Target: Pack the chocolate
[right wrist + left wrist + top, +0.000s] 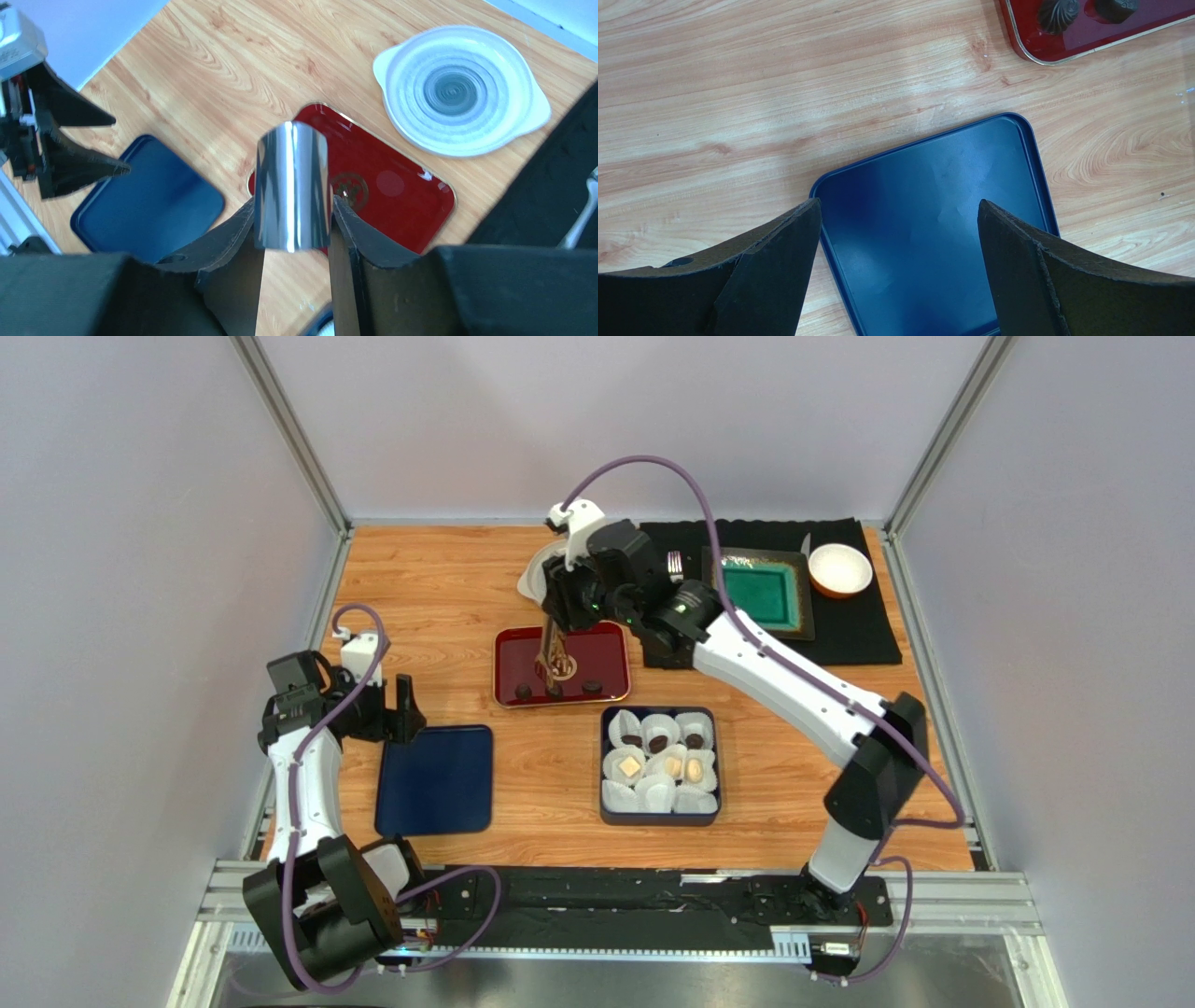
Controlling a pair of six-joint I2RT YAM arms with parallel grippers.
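Two grippers: your left gripper [899,210] hangs, fingers wide apart, over the blue lid [934,231]; your right gripper [293,217] clamps a metal tool [291,178] above the red tray [603,647]. Chocolates [557,689] lie along its near edge, with others in the box [605,763]. They look light and fragile, so pinch their sides gently.

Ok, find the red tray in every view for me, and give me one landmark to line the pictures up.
Top external: red tray at mid-table, centre of the picture.
Left wrist: top right corner, cut off by the edge, two chocolates on it.
Right wrist: centre, partly behind the shiny metal tool.
Shared landmark: the blue tray, in all three views.
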